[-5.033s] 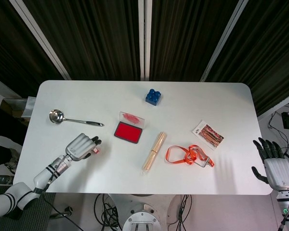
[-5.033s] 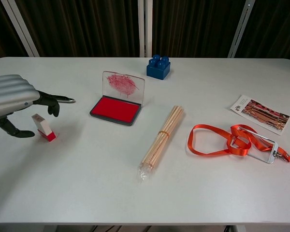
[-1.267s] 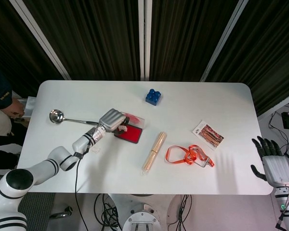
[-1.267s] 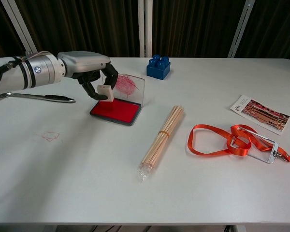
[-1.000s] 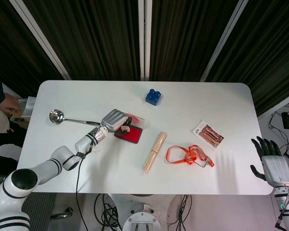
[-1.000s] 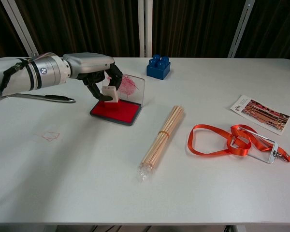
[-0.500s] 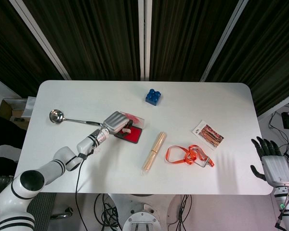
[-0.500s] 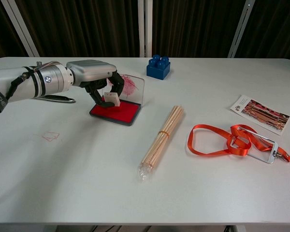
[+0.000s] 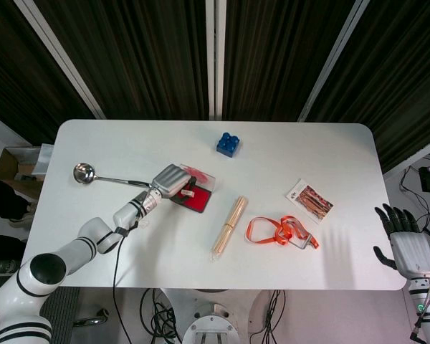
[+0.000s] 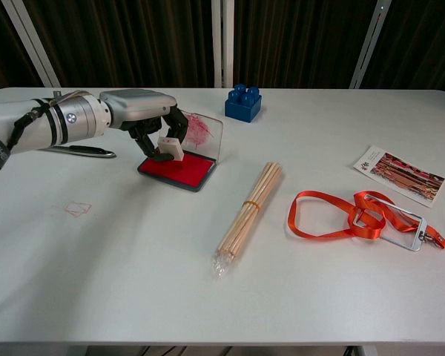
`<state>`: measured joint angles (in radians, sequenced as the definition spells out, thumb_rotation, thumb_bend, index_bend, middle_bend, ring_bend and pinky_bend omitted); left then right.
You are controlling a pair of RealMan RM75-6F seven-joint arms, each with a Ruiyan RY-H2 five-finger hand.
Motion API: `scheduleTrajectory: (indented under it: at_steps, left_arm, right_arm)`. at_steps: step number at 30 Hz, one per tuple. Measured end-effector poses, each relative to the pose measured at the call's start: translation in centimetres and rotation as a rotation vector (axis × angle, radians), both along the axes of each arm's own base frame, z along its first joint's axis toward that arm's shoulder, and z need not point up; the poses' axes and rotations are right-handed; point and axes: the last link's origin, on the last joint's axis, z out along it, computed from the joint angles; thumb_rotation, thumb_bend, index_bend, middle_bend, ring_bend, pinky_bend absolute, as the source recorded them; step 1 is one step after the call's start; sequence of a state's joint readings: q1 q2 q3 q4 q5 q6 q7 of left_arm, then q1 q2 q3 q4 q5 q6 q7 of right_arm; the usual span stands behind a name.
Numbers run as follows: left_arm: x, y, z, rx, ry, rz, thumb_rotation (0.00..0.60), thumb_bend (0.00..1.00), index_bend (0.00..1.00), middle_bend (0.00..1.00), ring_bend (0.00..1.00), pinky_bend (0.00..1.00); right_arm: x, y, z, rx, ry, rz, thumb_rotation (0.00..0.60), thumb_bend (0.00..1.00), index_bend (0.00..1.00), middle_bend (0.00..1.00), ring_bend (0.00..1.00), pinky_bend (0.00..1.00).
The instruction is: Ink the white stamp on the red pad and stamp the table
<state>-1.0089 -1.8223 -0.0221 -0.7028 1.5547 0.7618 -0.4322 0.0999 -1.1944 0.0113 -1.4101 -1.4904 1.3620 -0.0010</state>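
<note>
Left hand inks the stamp on the red pad.
The left hand [image 10: 144, 115] grasps the white stamp [image 10: 170, 149], now tilted on the red pad [image 10: 179, 170] rather than above it; far right of the pad, the right hand [image 9: 408, 247] remains released, fingers spread.

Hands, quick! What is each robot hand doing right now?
Left hand: holding the white stamp over the red ink pad.
Right hand: open, holding nothing, off the table's right edge.

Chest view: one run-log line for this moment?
phase: inking | left robot hand: holds white stamp over red ink pad | right robot hand: idle, open | table: faint red mark
</note>
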Motion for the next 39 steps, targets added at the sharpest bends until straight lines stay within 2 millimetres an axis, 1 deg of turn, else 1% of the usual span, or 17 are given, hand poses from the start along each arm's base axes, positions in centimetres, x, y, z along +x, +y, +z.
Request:
scheduleTrajectory:
  at_steps: [7,12,15,18,20,22,26,32,39]
  left_arm:
    - [0.3,-0.1,2.2,-0.006,-0.039,0.003,0.6,0.4,0.62,0.6,0.91,0.99]
    - [-0.4,-0.9,4.4,-0.027,-0.047,0.02,0.6,0.4,0.62,0.61,0.91,0.99]
    - [-1.7,-2.0,6.1,-0.045,-0.023,0.037,0.6,0.4,0.62,0.61,0.91,0.99]
    - [-3.8,-3.5,7.7,-0.06,0.024,0.065,0.6,0.4,0.62,0.61,0.91,0.99]
    - [-5.6,-5.0,8.5,-0.069,0.058,0.093,0.6,0.4,0.62,0.61,0.91,0.99]
    - [-7.2,-6.4,8.8,-0.075,0.081,0.121,0.6,0.4,0.62,0.6,0.91,0.99]
    - [-9.5,-8.4,8.8,-0.078,0.104,0.162,0.6,0.4,0.62,0.61,0.91,0.99]
    - [-10.8,-8.9,7.8,-0.068,0.121,0.18,0.6,0.4,0.62,0.61,0.91,0.99]
    - [-11.1,-9.0,7.6,-0.064,0.118,0.18,0.6,0.4,0.62,0.6,0.91,0.99]
  right_arm:
    - [0.0,-0.1,-0.2,0.008,-0.005,0.004,0.6,0.23,0.0,0.0,0.0,0.0]
    - [0.1,0.0,-0.1,0.006,-0.006,0.009,0.6,0.23,0.0,0.0,0.0,0.0]
    - [0.0,0.0,-0.1,0.007,-0.006,0.008,0.6,0.23,0.0,0.0,0.0,0.0]
    - [0.0,0.0,-0.2,0.011,-0.009,0.01,0.6,0.23,0.0,0.0,0.0,0.0]
    - [0.1,-0.1,-0.2,0.014,-0.01,0.014,0.6,0.23,0.0,0.0,0.0,0.0]
    - [0.1,-0.1,-0.3,0.015,-0.008,0.015,0.6,0.23,0.0,0.0,0.0,0.0]
    - [0.3,-0.2,-0.3,0.016,-0.006,0.021,0.6,0.23,0.0,0.0,0.0,0.0]
    - [0.3,0.1,-0.4,0.034,0.003,0.019,0.6,0.23,0.0,0.0,0.0,0.0]
    - [0.1,0.2,-0.2,0.023,0.003,0.003,0.6,0.23,0.0,0.0,0.0,0.0]
